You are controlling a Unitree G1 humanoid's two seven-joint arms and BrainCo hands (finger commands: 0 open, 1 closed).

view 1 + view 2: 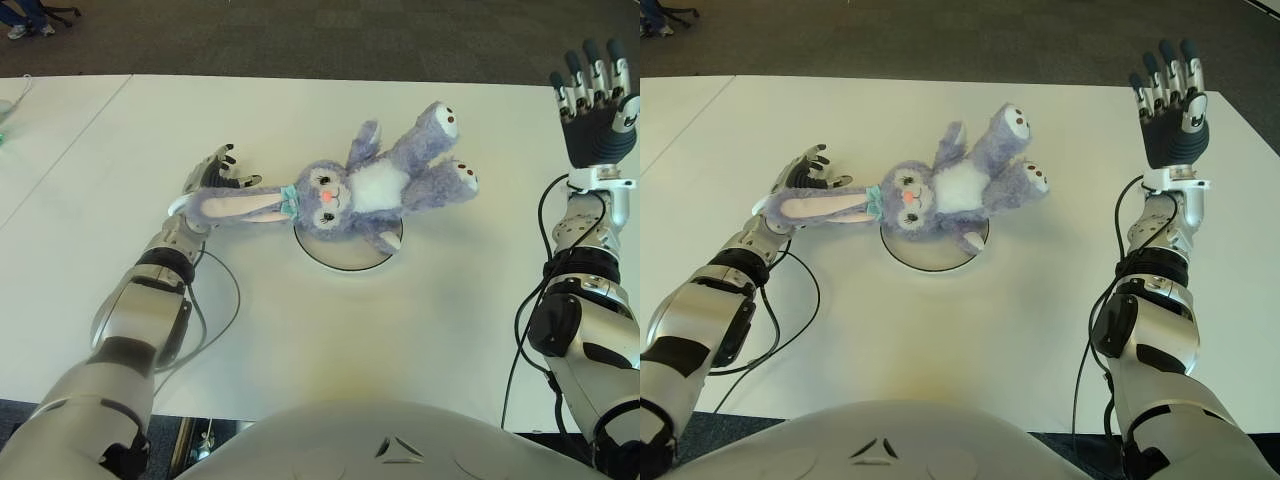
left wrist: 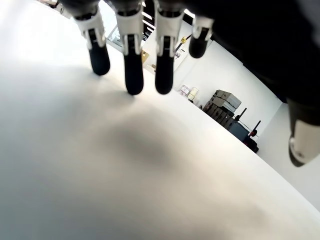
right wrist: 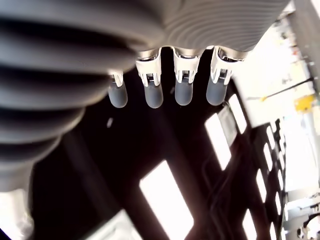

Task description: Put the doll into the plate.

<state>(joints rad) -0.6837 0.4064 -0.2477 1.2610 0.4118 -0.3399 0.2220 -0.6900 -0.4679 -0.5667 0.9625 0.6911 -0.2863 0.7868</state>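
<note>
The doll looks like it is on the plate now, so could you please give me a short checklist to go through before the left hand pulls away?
1. Doll over the plate: ok, its head and body cover most of the plate.
2. Doll fully inside the plate: not ok, its long ears and its legs stick out past the rim onto the table.
3. Left hand free of the doll: not ok, though its fingers are spread and hold nothing in the left wrist view, the ears lie over the wrist.
4. Right hand out of the way: ok, raised and open, far to the right of the doll.
5. Plate sits flat: cannot tell, the doll hides most of it.
</note>
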